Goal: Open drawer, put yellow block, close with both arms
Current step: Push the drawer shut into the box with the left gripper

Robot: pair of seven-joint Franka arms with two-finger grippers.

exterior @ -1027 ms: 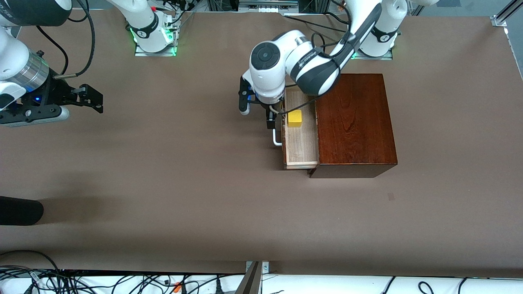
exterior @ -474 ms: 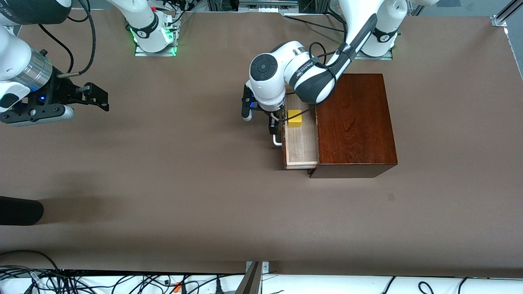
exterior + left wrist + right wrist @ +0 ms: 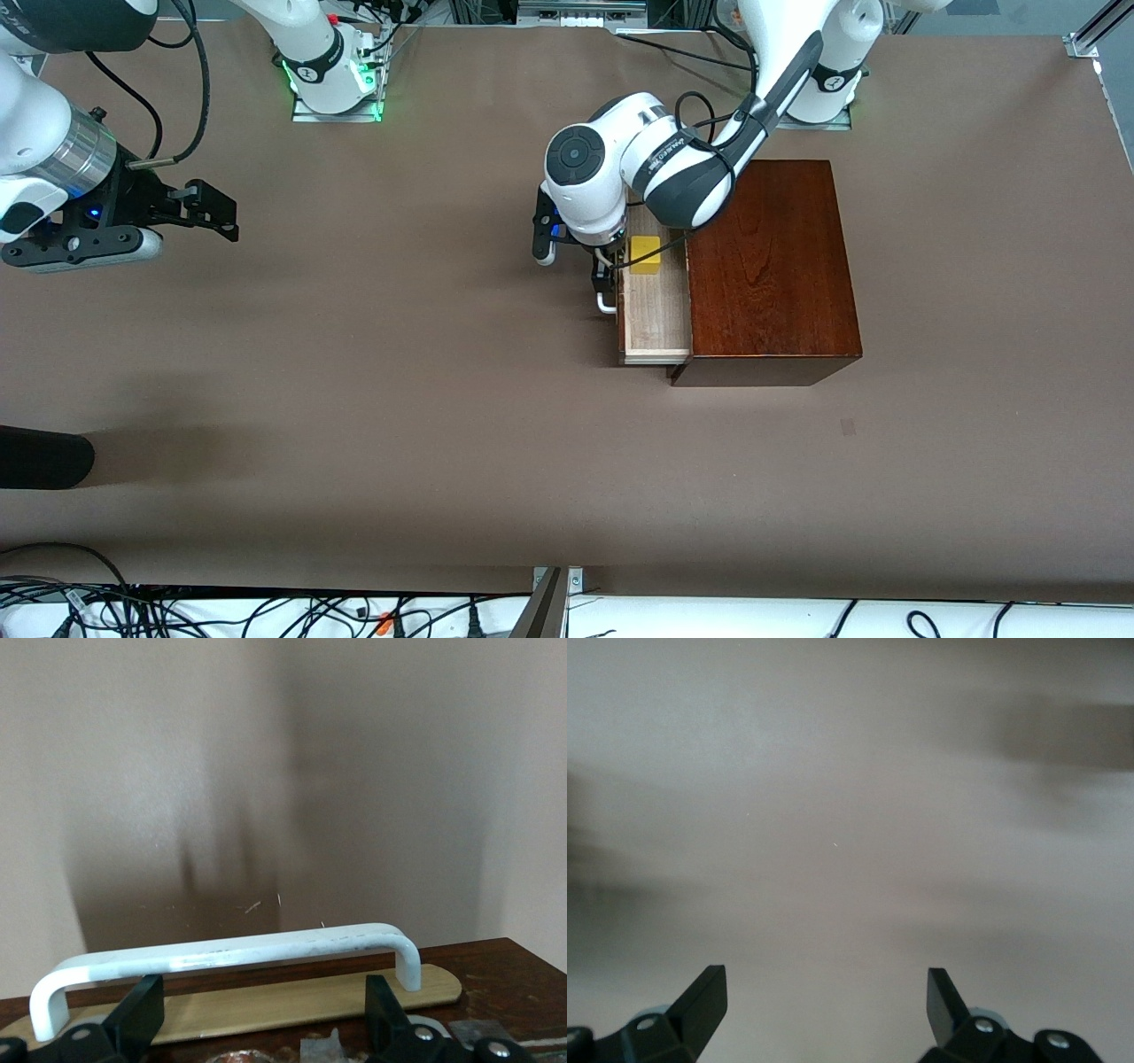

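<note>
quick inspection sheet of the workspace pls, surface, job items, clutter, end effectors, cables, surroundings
surface: brown table, bare
job's things: drawer part open; yellow block inside; white handle
clutter: nothing seen
end effectors: left end effector at the handle, open; right end effector open over the table's right-arm end, waiting
cables: black cables on the arms
surroundings: cable tangle off the near edge

Robotics lab, test-bench setup. Two white arms bolted to metal base plates (image 3: 335,111) w/ green status lights, along one edge of a big surface (image 3: 354,399) covered in plain brown matting. Aluminium framing (image 3: 1088,40) at a corner, tangled black cables (image 3: 221,611) along the edge nearest the front cam. No household furnishings.
</note>
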